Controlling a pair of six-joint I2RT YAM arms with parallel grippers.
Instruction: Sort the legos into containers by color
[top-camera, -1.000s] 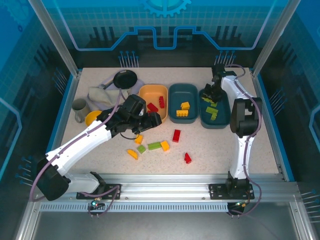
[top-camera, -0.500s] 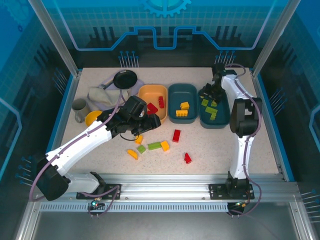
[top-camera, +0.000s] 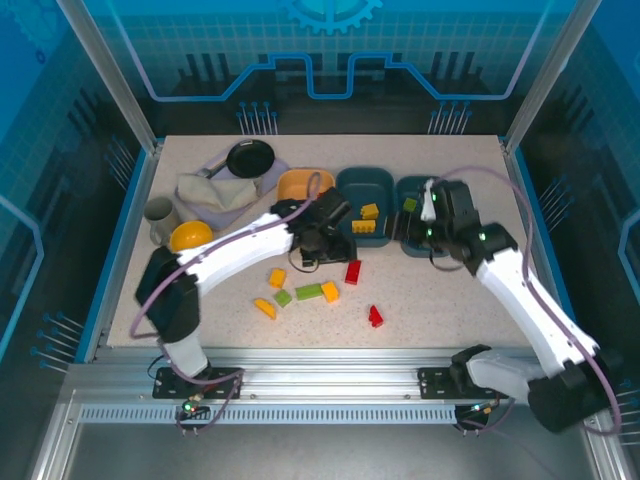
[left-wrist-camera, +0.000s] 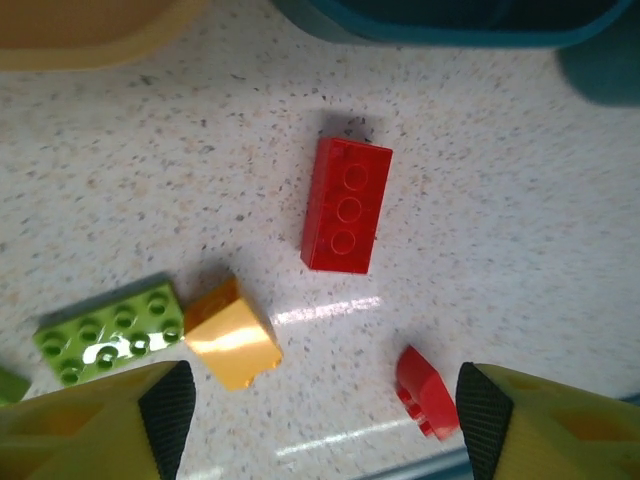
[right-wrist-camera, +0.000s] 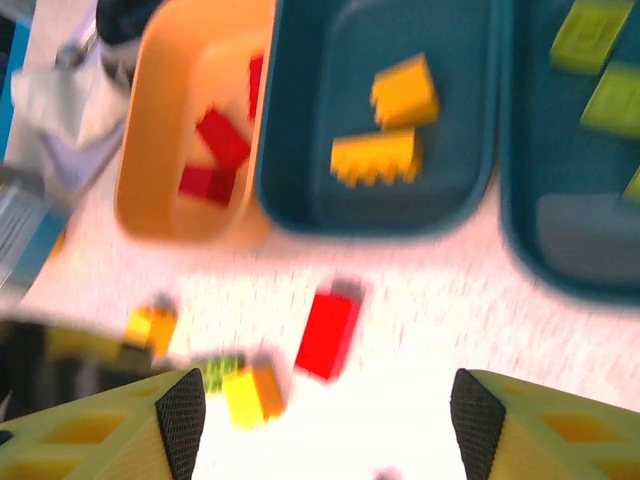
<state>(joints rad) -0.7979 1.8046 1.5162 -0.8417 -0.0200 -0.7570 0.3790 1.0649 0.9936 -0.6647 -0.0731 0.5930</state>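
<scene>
Oblong, 3-studded red brick (left-wrist-camera: 345, 205) on speckled tabletop (left-wrist-camera: 520, 170)

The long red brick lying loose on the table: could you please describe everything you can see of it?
The long red brick is an oblong block of glossy red plastic with three round studs in a row on top. It lies flat, studs up, on the speckled table, just in front of the middle teal tray. Nothing but the table touches it.

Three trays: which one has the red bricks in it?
The orange-yellow tray, leftmost of the three, with red bricks in it. The middle teal tray holds yellow bricks, the right teal tray green bricks.
</scene>
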